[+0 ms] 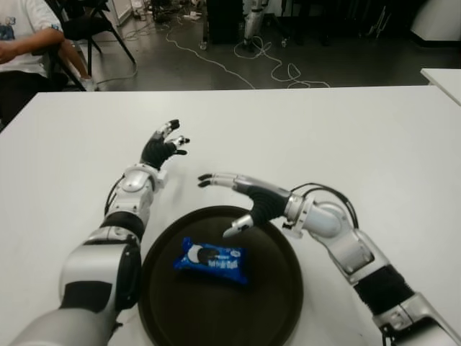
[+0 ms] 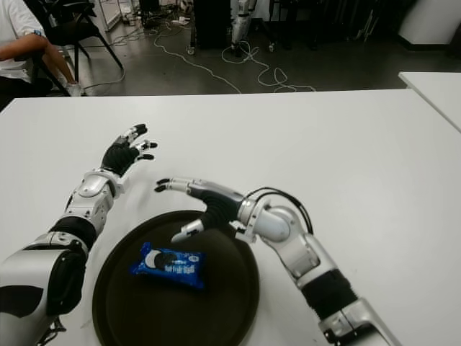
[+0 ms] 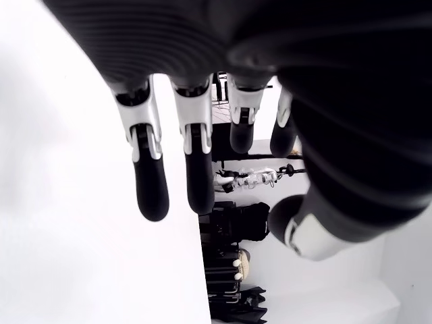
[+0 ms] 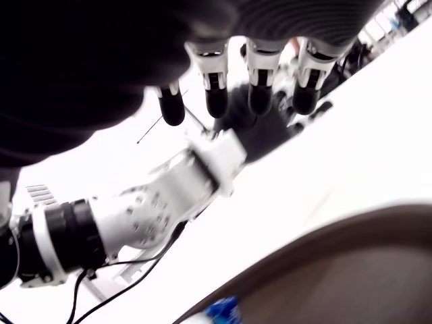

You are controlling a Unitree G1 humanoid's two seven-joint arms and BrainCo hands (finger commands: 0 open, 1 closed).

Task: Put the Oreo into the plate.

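One Oreo pack lies flat inside the one plate on the desk — touched by neither hand. The right hand hovers over the plate's far rim, fingers spread, holding nothing. The left hand shows beyond the plate to its left — fingers loose, empty.

You've got the Oreo in the plate on the table — right hand over the plate's far rim, left hand behind-left.
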